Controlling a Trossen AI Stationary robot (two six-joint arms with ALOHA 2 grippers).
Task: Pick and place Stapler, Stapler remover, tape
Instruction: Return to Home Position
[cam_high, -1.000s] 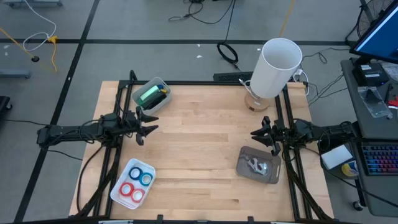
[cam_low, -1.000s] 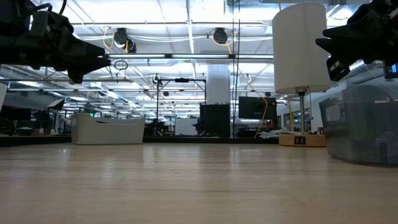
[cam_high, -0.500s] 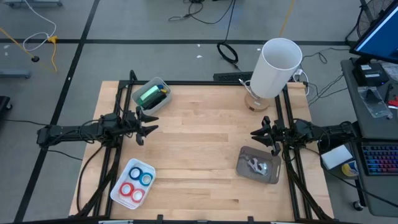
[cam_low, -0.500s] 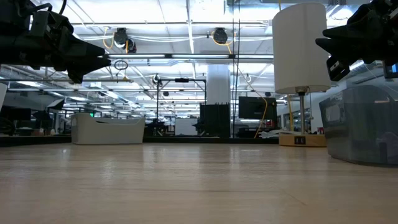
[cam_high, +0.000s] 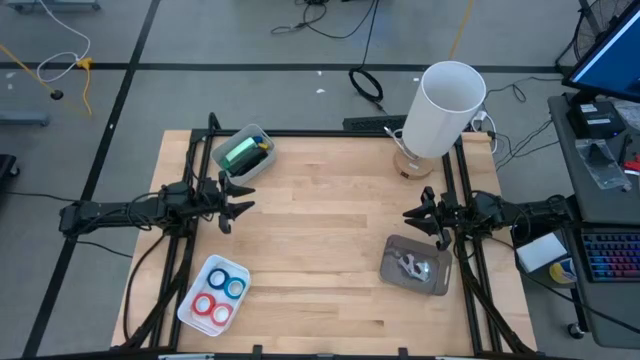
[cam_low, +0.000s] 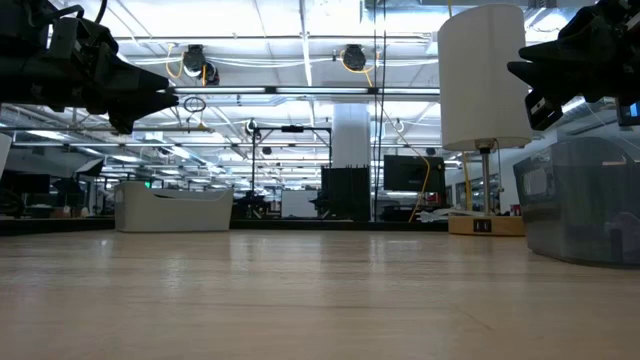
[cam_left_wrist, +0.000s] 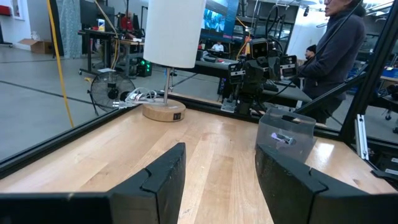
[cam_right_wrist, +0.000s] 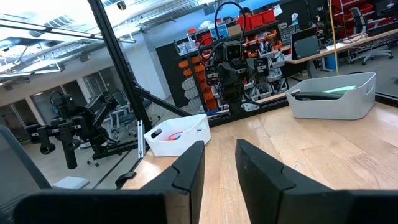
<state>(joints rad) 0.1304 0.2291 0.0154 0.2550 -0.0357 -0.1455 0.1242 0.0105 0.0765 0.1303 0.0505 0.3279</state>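
The left gripper (cam_high: 243, 200) hangs over the left side of the worktop (cam_high: 320, 240), just inside the black frame rail (cam_high: 172, 262) that runs along that edge. It points toward the middle, its fingers about half open with nothing between them. At the front-left corner the white bin (cam_high: 186, 305) holds the tape (cam_high: 222, 298): two blue rolls and two red ones, lying flat with their holes up, packed side by side. At the back-left corner a pale bin (cam_high: 262, 162) sits skewed to the worktop's edges. The green stapler (cam_high: 240, 153) in it lies with its long axis along the bin, slanting from front-left to back-right. Open wood stretches across the middle between the two arms. Right of centre, toward the front, a grey bin (cam_high: 392, 264) holds the pale stapler removers (cam_high: 412, 266); which way they point cannot be told. Just behind that bin the right gripper (cam_high: 412, 213) hovers near the right-hand rail, facing the left one. Its fingers are parted by a narrow gap and grasp nothing. A white-shaded lamp (cam_high: 448, 100) stands at the back-right corner.
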